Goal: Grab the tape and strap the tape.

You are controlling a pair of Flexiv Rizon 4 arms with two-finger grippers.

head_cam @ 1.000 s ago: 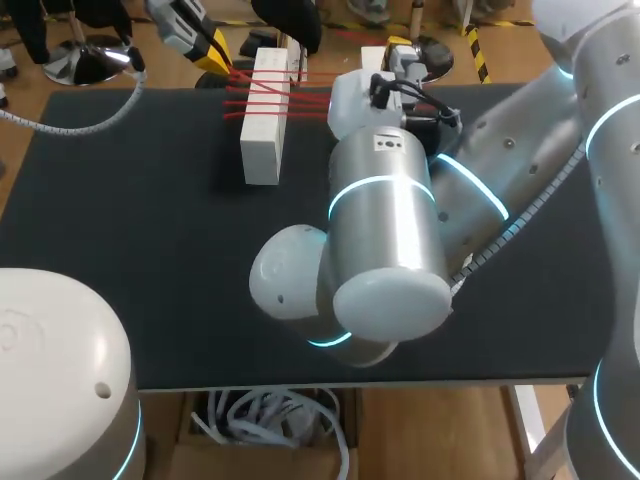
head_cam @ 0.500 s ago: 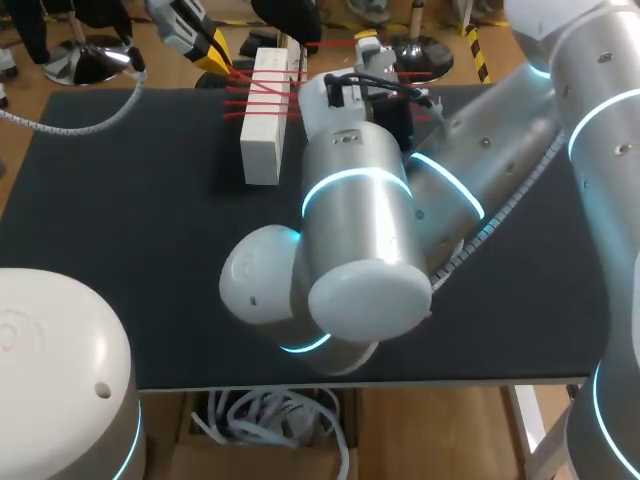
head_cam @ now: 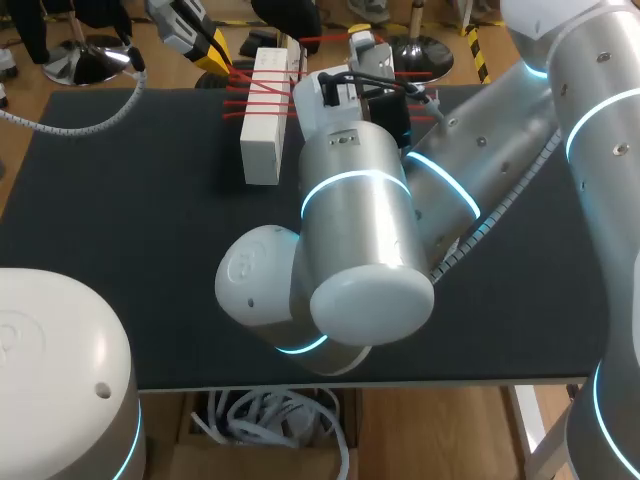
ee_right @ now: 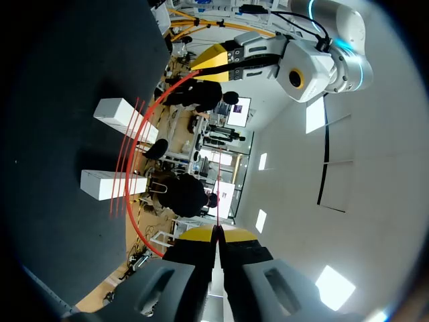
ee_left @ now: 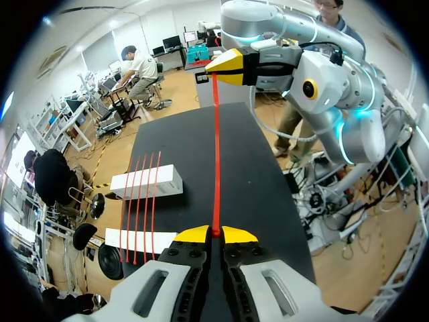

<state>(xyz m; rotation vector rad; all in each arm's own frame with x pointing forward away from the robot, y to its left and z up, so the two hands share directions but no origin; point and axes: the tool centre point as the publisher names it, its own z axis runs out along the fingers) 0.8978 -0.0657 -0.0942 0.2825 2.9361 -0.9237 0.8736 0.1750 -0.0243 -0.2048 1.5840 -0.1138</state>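
Note:
Red tape (ee_left: 216,161) hangs slack from my left gripper (ee_left: 216,233), shut on one end, to my right gripper (ee_left: 224,67), shut on the other. Several red strands (ee_left: 137,201) cross two white blocks (ee_left: 147,182) (ee_left: 137,238) lying side by side on the black table (head_cam: 120,200). From above, the left gripper (head_cam: 215,50) hangs at the back left by a block (head_cam: 262,130), and the right gripper (head_cam: 365,40) hangs just right of it. In the right wrist view the tape (ee_right: 144,121) arcs from my right gripper (ee_right: 216,231) past the blocks (ee_right: 124,114) to the left gripper (ee_right: 211,59).
My right arm's big silver links (head_cam: 355,230) lie over the table's middle and hide the surface under them. Bare black tabletop shows to the left and along the front right.
My right arm has swung left, carrying its gripper and the tape end nearer to the blocks at the back. The left gripper has stayed where it was.

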